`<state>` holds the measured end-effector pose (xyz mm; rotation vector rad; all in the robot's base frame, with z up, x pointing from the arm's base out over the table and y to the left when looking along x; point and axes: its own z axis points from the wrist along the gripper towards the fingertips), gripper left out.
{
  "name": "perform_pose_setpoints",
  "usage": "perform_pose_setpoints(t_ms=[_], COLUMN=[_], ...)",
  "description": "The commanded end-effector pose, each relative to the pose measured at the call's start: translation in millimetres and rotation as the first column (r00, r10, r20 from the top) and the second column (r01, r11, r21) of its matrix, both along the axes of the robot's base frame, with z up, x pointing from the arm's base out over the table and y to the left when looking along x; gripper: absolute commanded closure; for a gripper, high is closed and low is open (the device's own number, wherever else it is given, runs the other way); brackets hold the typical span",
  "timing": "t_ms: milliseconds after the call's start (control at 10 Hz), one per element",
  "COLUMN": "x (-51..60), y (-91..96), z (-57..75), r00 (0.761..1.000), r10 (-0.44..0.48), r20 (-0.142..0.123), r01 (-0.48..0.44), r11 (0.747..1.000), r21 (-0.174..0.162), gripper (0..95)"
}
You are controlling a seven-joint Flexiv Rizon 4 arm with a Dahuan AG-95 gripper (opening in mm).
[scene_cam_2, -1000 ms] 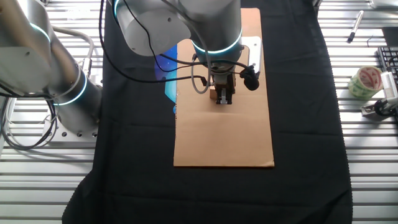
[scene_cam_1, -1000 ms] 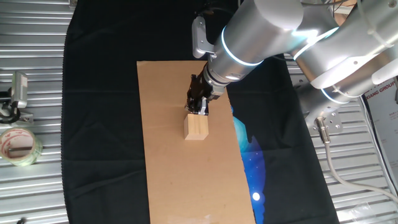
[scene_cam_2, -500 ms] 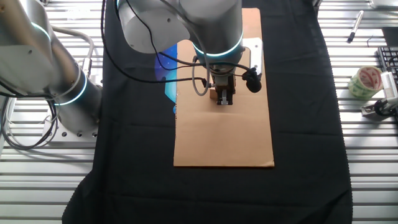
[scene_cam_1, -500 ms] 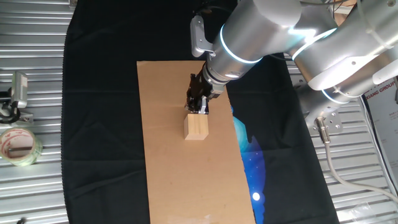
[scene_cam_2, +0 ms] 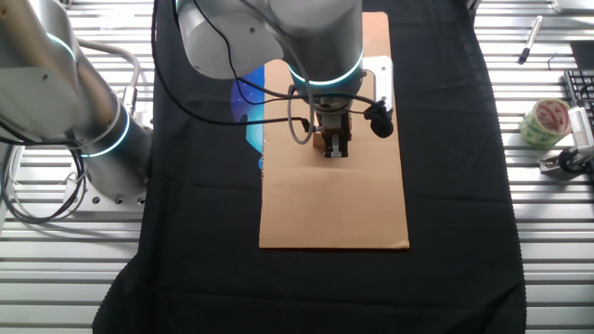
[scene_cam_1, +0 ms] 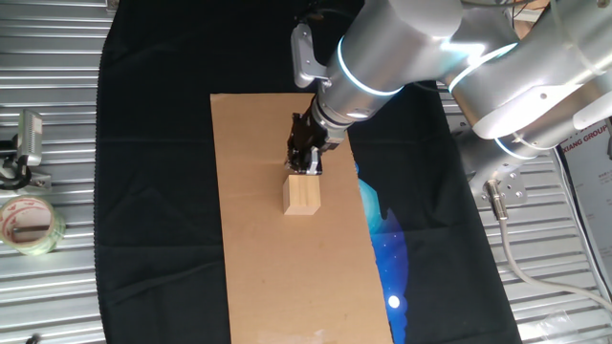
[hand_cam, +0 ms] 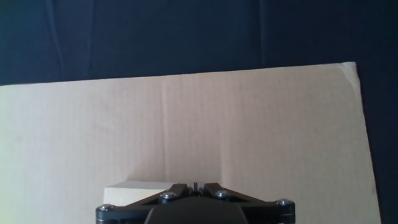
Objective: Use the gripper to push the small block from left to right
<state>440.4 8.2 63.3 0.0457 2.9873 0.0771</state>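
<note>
While set on the cardboard sheet (scene_cam_1: pixel 287 220) right against the tips of the jaws, small block (scene_cam_1: pixel 301 195) wants a slow, level shove through its middle, tips kept low so as not to ride over or twist it. Jaws of gripper (scene_cam_1: pixel 306 170) pressed together, judging by the hand view. Mostly hidden behind the jaws in the other fixed view; contact itself hard to confirm.

Cardboard sheet (scene_cam_1: pixel 287 248): on the cloth (scene_cam_1: pixel 153 191), mid-desk (scene_cam_1: pixel 57 287).
Small block (scene_cam_1: pixel 301 195): on the sheet, near its middle.
Tool (scene_cam_1: pixel 304 170): just behind the block, touching or nearly so.
Tape roll (scene_cam_1: pixel 29 225): at the desk's edge, off the cloth.
</note>
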Motion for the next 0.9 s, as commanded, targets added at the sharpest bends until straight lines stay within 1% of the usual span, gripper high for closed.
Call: perform_pose_setpoints(t_ms=[100, 900], x=[0.7, 0.7], y=[1.4, 1.4], z=[-0.2, -0.2], r00=[1.0, 1.0], r10=[0.01, 0.005], r20=[-0.011, -0.014], r01=[-0.01, -0.005], r11=[1.0, 1.0], r21=[0.007, -0.002], gripper=[95.0, 95.0])
